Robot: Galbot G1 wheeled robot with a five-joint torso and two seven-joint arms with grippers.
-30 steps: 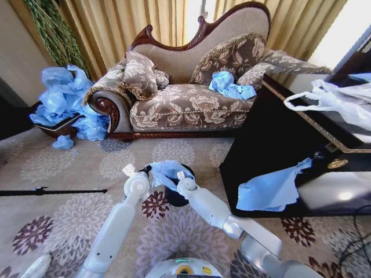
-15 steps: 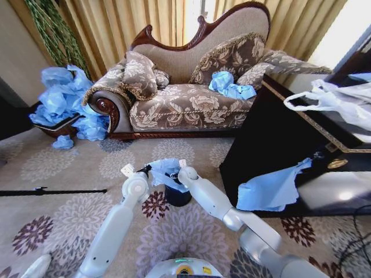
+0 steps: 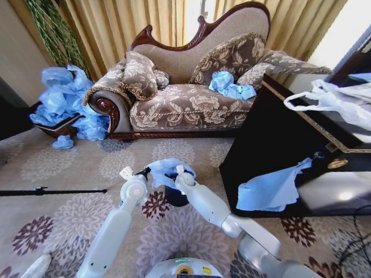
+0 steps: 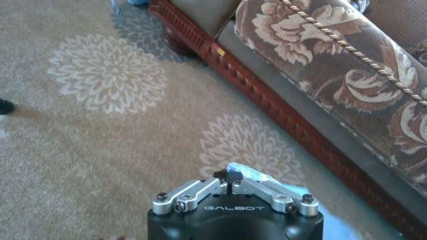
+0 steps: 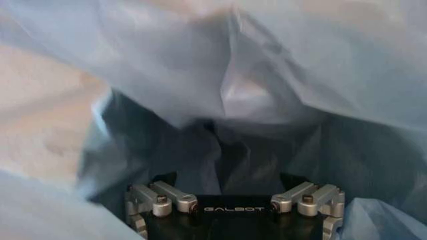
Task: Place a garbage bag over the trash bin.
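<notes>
The light blue garbage bag [image 3: 164, 170] hangs spread over the top of the black trash bin [image 3: 173, 198], which stands on the carpet in front of the sofa. My left gripper [image 3: 144, 172] is at the bag's left edge. In the left wrist view its tips [image 4: 230, 176] are pressed together on a fold of the blue film [image 4: 263, 179]. My right gripper [image 3: 178, 171] is pushed into the bag from the right. In the right wrist view it [image 5: 233, 200] stands open, with blue film [image 5: 280, 75] draped all around it and the dark bin hollow beyond.
A patterned sofa [image 3: 191, 98] stands behind, with another blue bag [image 3: 229, 86] on its seat. At the right, a dark glossy cabinet [image 3: 266, 145] carries a draped blue bag [image 3: 269, 188] and a white handled bag [image 3: 336, 101]. A pile of blue bags [image 3: 66, 101] and a black rod [image 3: 52, 191] lie to the left.
Both grippers have barely moved, and the bag sits much as before over the bin. The bin itself has stayed put.
</notes>
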